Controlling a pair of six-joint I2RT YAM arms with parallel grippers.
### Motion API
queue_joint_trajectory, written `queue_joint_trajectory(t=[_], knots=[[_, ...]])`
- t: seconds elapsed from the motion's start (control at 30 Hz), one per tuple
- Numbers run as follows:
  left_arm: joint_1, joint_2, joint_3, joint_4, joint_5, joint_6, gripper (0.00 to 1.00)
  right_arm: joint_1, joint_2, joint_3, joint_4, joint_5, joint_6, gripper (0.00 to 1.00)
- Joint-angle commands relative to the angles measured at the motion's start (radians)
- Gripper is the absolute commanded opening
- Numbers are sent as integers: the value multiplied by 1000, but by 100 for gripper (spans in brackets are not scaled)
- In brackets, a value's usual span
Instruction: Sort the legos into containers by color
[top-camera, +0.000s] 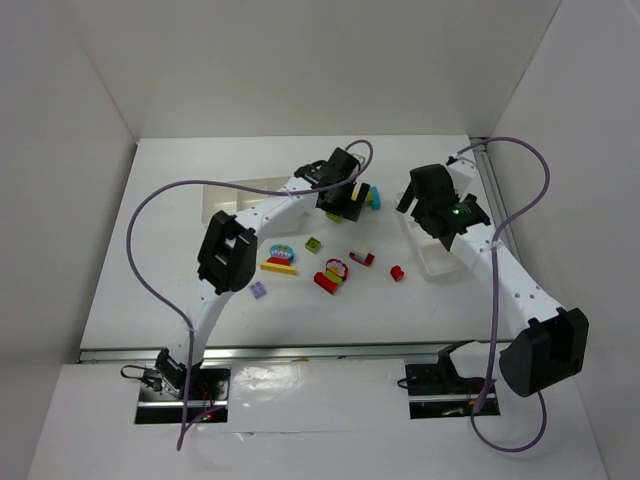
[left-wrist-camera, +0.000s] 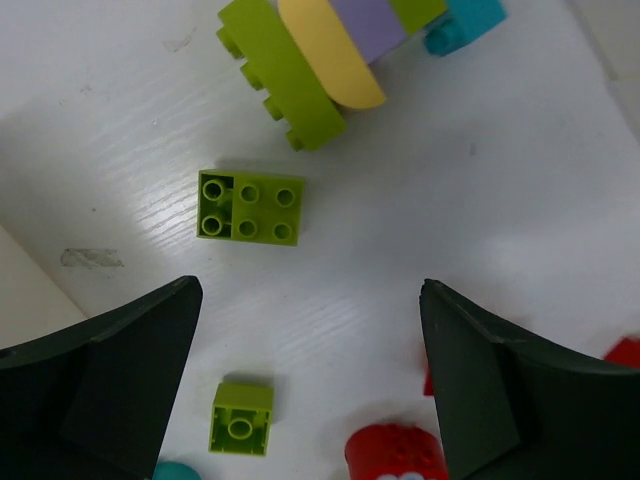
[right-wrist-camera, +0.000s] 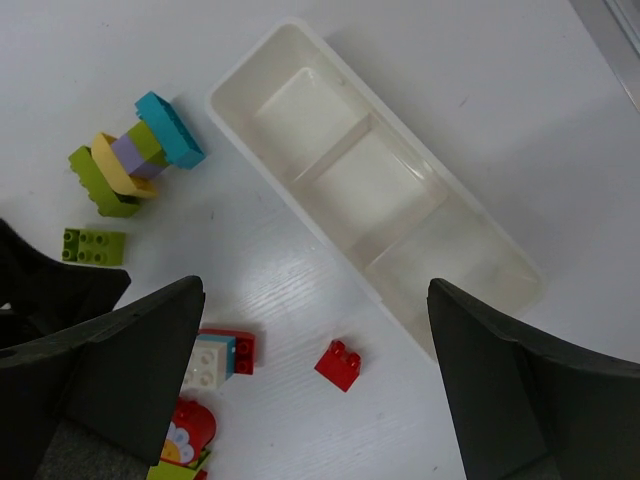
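1. The wide tray (top-camera: 212, 200) lies at the far left of the table, behind the left arm and close beside the loose bricks.
2. The left gripper (left-wrist-camera: 308, 300) hangs over the table with its fingers spread wide and nothing between them. A flat green brick (left-wrist-camera: 250, 208) lies just ahead of the gap, toward the left finger, with its long axis running across from finger to finger. A small green brick (left-wrist-camera: 241, 418) sits further back, beside the left finger. This arm is the nearer one for both.
3. The right gripper (right-wrist-camera: 315, 300) is also spread wide and empty. A red brick (right-wrist-camera: 339, 363) lies on the table between its fingers, near the middle.
4. The narrow tray (right-wrist-camera: 385, 190) lies just beyond the red brick, slanting toward the right finger. That looks like a short carry.
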Motion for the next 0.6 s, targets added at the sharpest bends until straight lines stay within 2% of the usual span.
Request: queue_joint_trajectory(t=[0.0,0.1,0.27,0.37,0.47,0.57], knots=[[4,20,28,19,-88,-6,100,-9,-10,6,-25,42,18,100],[4,29,-7,44,-130,-6,100,-9,-10,6,-25,42,18,100],[15,56,-32,98,-113,20,100,-18,19,16,-25,24,18,100],[38,98,-3,110,-47,20,95,-18,39,27,-34,24,18,100],[47,107,-13,140,-47,43,90,-18,39,27,-34,24,18,100],[47,107,-35,154,-33,63,89,-18,39,18,-34,33,29,100]])
